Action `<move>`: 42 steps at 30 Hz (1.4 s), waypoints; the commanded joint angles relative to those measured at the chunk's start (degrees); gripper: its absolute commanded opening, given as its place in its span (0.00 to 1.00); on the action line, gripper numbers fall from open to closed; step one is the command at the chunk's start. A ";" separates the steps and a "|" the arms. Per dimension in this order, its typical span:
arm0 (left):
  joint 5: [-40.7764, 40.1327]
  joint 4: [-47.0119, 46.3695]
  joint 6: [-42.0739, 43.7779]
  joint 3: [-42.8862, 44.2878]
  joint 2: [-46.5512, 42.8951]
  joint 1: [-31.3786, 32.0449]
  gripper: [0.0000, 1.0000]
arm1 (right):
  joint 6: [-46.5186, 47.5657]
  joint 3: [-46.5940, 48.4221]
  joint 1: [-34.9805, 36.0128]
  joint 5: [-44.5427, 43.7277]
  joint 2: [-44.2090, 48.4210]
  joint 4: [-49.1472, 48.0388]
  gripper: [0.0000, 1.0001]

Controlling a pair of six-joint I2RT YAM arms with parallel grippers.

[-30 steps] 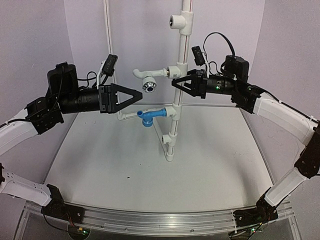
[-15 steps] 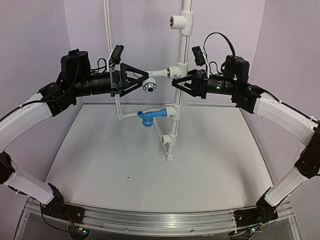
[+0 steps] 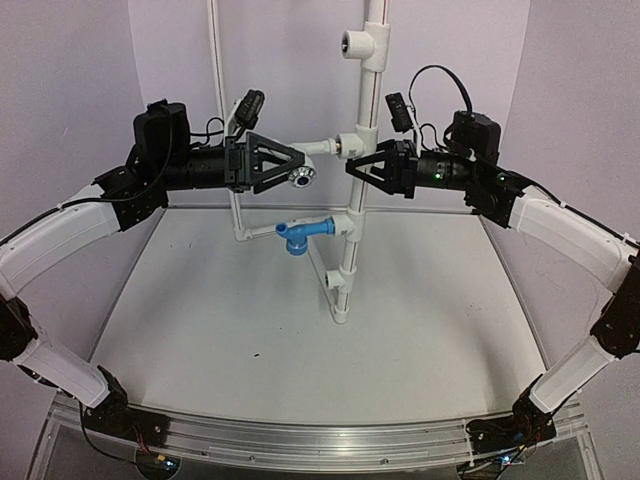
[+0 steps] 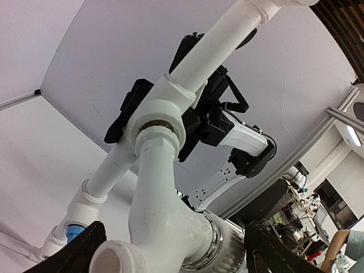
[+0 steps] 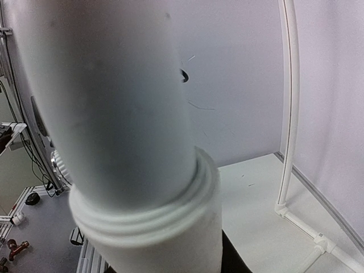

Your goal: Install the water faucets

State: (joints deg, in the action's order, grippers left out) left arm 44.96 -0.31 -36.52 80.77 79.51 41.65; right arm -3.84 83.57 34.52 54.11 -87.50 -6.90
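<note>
A white faucet (image 3: pixel 312 150) is plugged into the middle T fitting (image 3: pixel 352 141) of the upright white pipe (image 3: pixel 345 255), its chrome-ringed mouth (image 3: pixel 300 176) pointing toward the camera. My left gripper (image 3: pixel 292 160) is open, its fingers straddling this faucet. In the left wrist view the faucet (image 4: pixel 165 210) fills the space between the fingertips (image 4: pixel 77 256). A blue faucet (image 3: pixel 298 233) sits in the lower fitting; a bit of it shows in the left wrist view (image 4: pixel 74 232). My right gripper (image 3: pixel 356 172) is shut on the pipe, which fills the right wrist view (image 5: pixel 125 114).
The top T fitting (image 3: pixel 358 43) has an open mouth facing left. A lower fitting (image 3: pixel 337 281) sits near the pipe's foot. A thin white tube frame (image 3: pixel 213 70) stands at the back left. Pale walls close in three sides. A metal rail (image 3: pixel 320 440) runs along the front.
My left arm has moved slightly to the right, further onto the white faucet. My right gripper and the pipe have not moved.
</note>
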 commanded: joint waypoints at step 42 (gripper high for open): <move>-24.44 8.90 33.28 -11.21 -18.68 1.50 0.65 | -9.80 2.59 -0.66 2.15 1.32 6.37 0.13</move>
State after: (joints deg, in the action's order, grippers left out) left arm 19.07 7.40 15.34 73.98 67.90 42.83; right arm -3.42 83.49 34.10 54.74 -86.88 -5.66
